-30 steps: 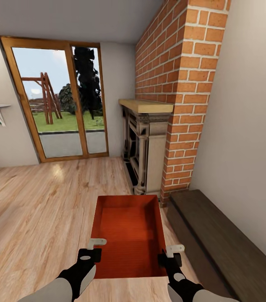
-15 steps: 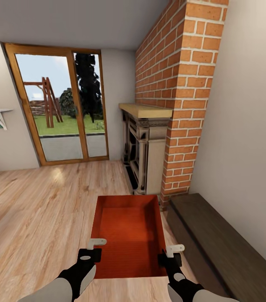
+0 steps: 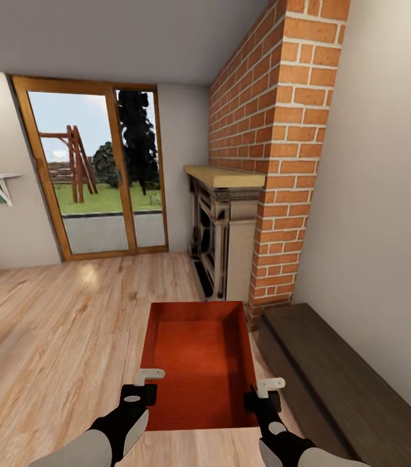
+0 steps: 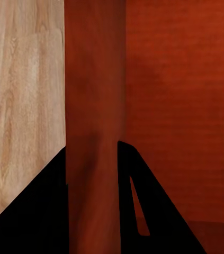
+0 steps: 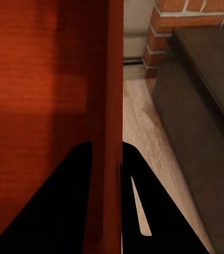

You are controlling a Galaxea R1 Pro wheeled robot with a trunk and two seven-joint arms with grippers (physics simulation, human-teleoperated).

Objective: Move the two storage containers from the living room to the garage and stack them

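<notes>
One storage container (image 3: 199,363) is held off the wood-plank floor (image 3: 56,337) in the living room, left hand (image 3: 142,384) and right hand (image 3: 264,392) each clamped on a side wall; garage delivery and stacking judged outstanding.

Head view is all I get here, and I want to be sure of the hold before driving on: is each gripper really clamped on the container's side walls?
Observer: Yes for the left. In the left wrist view the left gripper has one finger on each side of the storage container wall.
Operator: And the right?
Observer: Same. The right gripper straddles the opposite wall, one finger inside and one outside.
Operator: Anything close on the right?
Observer: The right wrist view shows the dark wooden bench beside that wall, with a strip of wood-plank floor between them.
</notes>
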